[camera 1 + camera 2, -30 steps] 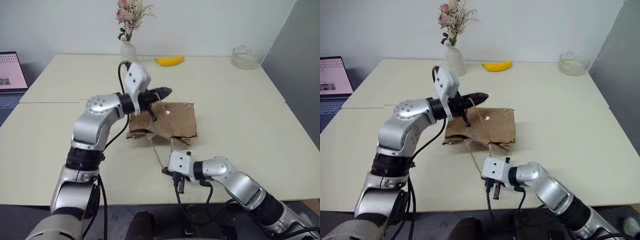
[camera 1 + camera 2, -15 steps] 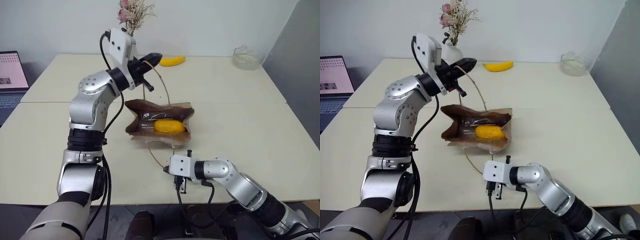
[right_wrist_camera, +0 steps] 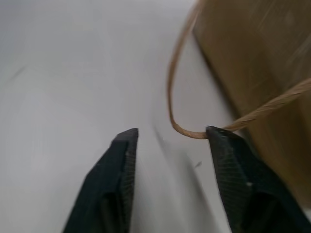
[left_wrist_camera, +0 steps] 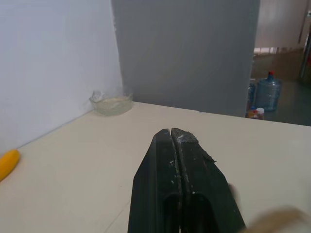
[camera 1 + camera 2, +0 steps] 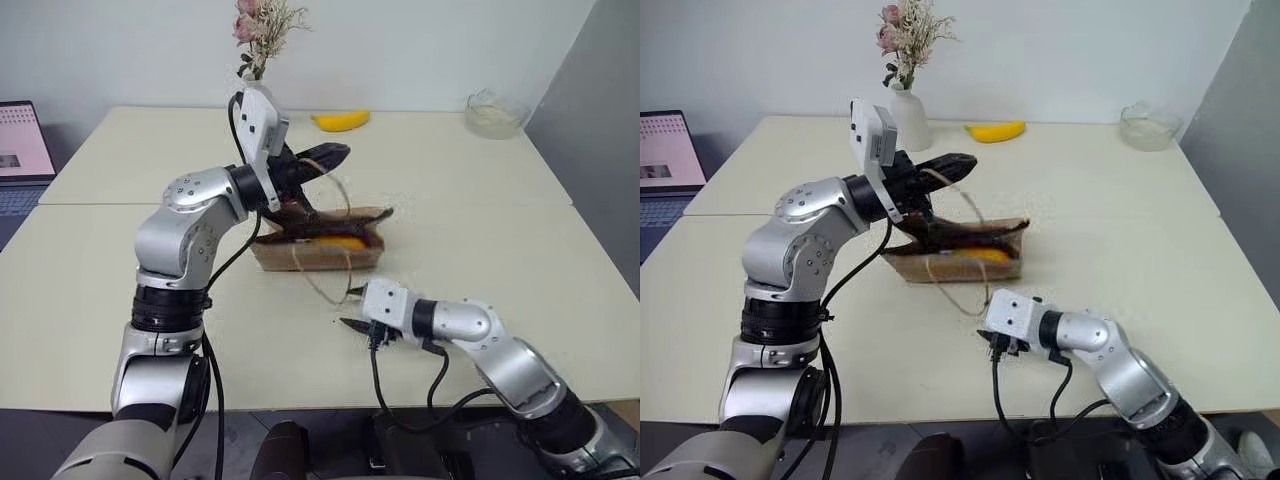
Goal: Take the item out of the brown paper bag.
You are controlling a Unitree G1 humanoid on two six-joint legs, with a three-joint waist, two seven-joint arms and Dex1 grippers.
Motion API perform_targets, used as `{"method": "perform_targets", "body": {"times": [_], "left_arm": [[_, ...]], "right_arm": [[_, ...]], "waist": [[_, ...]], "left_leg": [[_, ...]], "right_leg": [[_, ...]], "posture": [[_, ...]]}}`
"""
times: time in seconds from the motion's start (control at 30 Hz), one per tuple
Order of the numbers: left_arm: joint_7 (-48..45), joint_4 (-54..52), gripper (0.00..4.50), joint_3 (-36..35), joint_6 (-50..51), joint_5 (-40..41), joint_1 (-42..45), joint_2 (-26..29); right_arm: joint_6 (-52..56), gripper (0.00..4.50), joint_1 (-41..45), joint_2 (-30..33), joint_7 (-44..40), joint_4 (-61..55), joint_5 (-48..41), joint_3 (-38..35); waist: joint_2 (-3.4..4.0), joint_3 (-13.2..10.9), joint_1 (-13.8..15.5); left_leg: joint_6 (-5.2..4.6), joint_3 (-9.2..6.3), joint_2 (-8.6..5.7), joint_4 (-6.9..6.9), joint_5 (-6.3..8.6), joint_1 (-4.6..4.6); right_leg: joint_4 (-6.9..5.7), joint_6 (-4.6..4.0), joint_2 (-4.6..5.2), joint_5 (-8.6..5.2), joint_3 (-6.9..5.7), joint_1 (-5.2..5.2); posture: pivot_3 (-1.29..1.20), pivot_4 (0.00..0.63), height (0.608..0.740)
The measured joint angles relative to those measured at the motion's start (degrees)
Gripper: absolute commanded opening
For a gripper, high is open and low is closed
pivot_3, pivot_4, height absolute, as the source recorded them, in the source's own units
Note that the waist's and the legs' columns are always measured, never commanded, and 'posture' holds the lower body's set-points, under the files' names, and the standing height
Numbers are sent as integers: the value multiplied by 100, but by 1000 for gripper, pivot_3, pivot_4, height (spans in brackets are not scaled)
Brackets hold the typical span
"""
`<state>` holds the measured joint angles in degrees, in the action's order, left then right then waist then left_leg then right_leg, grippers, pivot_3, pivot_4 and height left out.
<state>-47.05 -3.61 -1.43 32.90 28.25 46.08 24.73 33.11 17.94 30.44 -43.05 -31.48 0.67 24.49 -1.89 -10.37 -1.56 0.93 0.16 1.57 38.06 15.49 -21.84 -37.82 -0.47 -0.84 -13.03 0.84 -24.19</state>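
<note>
L gripper sits frame centre, upper half, fingers pressed tight together, pinching a tan handle loop of the bag. The pinch itself is hard to see in the wrist view. Bag is mid-frame on the table, mouth pulled up and open; item, yellow-orange, peeks out inside near its right end. R gripper lower centre, just below the bag, jaws apart w/ clear gap, holding nothing; second handle loop curls by one fingertip, touching or just beside, can't tell. Table is cream. Top of frame: vase w/ dried flowers, banana, glass bowl upper right. Laptop far left edge. White wall behind, grey panel at right.
</note>
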Motion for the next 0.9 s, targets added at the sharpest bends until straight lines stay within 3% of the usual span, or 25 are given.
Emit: {"method": "perform_targets", "body": {"times": [0.23, 0.47, 0.63, 0.9], "left_arm": [[-8, -665, 0, -2, 715, 561, -258, 66], [-40, -1027, 0, -18, 1424, 1169, -257, 225], [-90, -1154, 0, -28, 1735, 1464, -253, 322], [35, -1151, 0, -57, 1803, 1574, -207, 322]], "right_arm": [[744, 2714, -179, 677, -760, -1196, -1386, -1036], [1239, 2714, 12, 1054, -1051, -1325, -2417, -1707], [1224, 2714, 589, 743, -683, -1171, -2359, -1355], [1080, 2714, 1242, -51, 352, -180, -1205, -80]], "waist": [[-1, -1, -3], [-2, -2, -6], [-2, -2, -24], [-1, -3, -17]], "left_leg": [[0, 2, -5, 3, 0, 4], [-1, 3, -6, 1, 0, 4], [-1, -1, 0, -2, 0, 5], [0, 6, -6, -1, 0, -3]], "right_leg": [[2, 0, -1, 0, 1, 5], [3, 0, -4, 0, 2, 3], [2, 0, -7, 0, -1, 2], [8, 0, -5, 0, 5, -3]], "posture": [[0, 150, 740], [0, 150, 740], [0, 150, 740], [0, 150, 740]]}}
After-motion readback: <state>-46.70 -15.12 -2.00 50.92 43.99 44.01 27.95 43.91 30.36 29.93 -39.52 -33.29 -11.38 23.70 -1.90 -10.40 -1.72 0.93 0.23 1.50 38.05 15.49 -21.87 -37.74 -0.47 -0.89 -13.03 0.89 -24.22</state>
